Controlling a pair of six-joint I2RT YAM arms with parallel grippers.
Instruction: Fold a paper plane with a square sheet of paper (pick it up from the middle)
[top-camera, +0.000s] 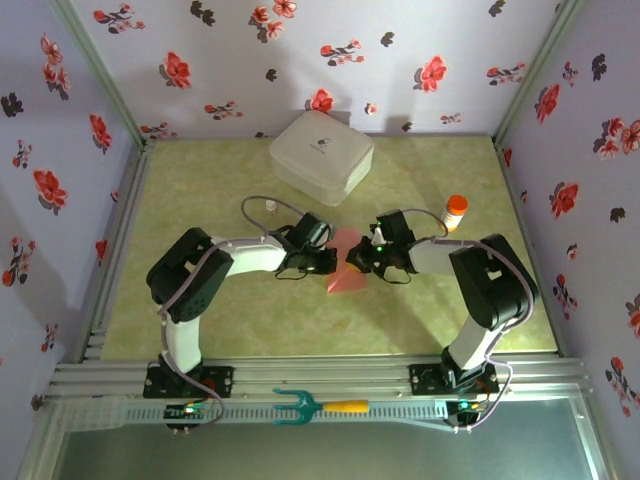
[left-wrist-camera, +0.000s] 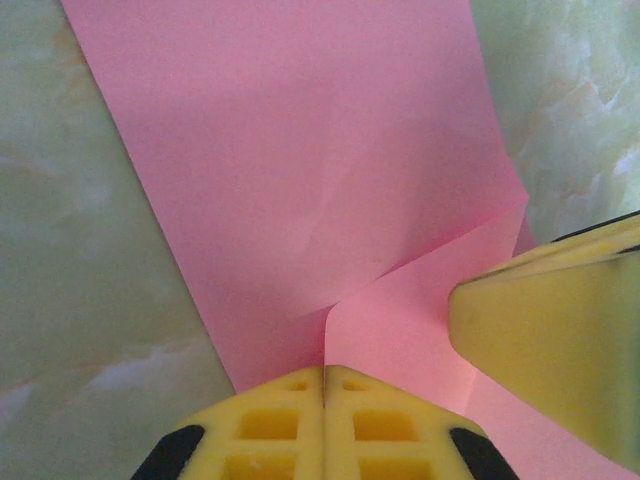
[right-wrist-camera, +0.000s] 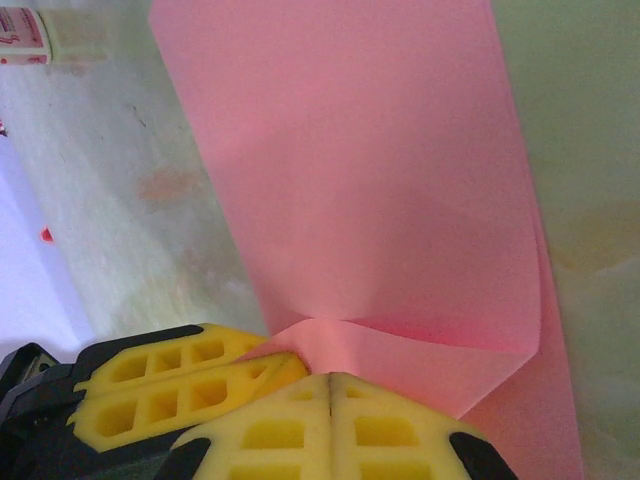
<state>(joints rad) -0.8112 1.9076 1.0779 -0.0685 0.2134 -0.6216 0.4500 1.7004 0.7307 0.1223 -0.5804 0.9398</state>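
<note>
Left fingers (left-wrist-camera: 270, 430) and right fingers (right-wrist-camera: 390, 440) are both clenched, side by side, on a raised crease of the square sheet of paper (top-camera: 347, 262), which lies mid-worktop (top-camera: 250, 320) between my arms, its length stretching ahead of both wrists, so I judge neither arm nearer.

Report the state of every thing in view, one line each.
square sheet of paper, partly folded, pinched at a raised crease
left pincer, shut on the sheet
right pincer, shut on the sheet
white rounded box, lid closed
orange-capped bottle, upright, capped
</note>
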